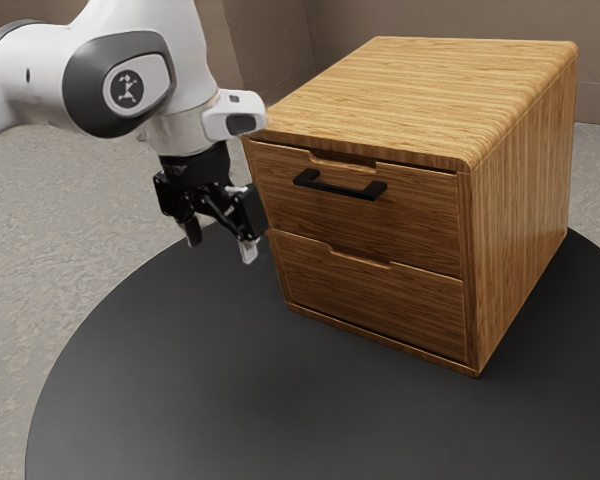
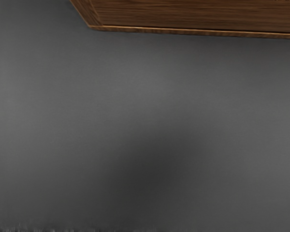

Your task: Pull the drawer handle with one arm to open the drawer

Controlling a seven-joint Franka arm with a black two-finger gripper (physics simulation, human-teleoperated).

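The claw hangs pointing down above the round black counter, just beside the wooden cabinet at its corner on the exterior view's left; its fingers stand spread wide with nothing between them. The black drawer handle sits on the upper drawer, apart from the claw, toward the exterior view's right and a little higher; that drawer looks flush with the cabinet front, so probably closed. The lower drawer lies beneath it. In the wrist view, the cabinet's bottom edge meets the dark counter.
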